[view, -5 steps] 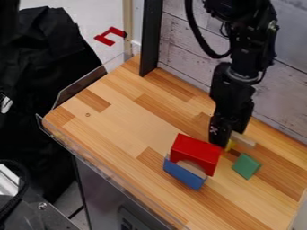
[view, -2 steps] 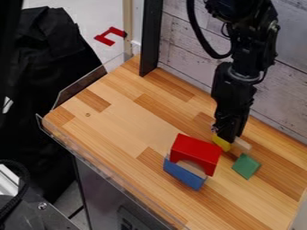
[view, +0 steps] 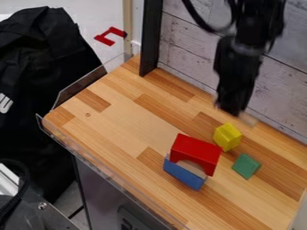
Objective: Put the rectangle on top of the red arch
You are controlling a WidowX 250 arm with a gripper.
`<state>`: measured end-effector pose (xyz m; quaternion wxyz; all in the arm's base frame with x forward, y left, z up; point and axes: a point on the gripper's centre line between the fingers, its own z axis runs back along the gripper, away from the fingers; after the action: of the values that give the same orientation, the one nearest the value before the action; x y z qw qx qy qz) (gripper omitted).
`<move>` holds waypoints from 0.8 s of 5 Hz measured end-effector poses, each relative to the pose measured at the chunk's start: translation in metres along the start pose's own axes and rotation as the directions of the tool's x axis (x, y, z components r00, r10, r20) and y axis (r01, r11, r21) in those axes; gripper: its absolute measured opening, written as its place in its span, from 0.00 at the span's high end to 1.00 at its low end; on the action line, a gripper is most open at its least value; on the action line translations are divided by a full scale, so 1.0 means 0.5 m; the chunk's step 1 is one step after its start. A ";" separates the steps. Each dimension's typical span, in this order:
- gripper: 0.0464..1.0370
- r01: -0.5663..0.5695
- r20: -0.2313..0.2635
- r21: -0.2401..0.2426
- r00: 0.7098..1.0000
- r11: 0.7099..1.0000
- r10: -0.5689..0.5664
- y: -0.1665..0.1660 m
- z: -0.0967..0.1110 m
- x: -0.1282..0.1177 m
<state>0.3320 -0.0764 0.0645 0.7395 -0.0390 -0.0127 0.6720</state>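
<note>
The fingers are clamped on the pale wooden rectangle, a blur at their tips, poking out on the right side of the view. It is held above the tabletop, beyond the yellow block and apart from the red arch, which sits lower and further left in the view, nearer the camera.

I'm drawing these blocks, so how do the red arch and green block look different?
The red arch is bigger; the green block is smaller. The red arch has a curved cut-out underneath, while the green block shows flat faces. Both have straight edges too.
</note>
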 end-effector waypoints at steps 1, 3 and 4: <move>0.92 -0.040 0.019 -0.073 0.999 0.997 0.042 0.017 0.065 0.007; 0.92 -0.096 -0.005 -0.026 0.995 0.995 0.096 0.091 0.079 0.019; 0.92 -0.109 -0.001 0.062 0.994 0.992 0.110 0.135 0.050 0.021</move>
<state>0.2640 -0.0586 0.0841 0.7023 -0.0183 0.0120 0.7115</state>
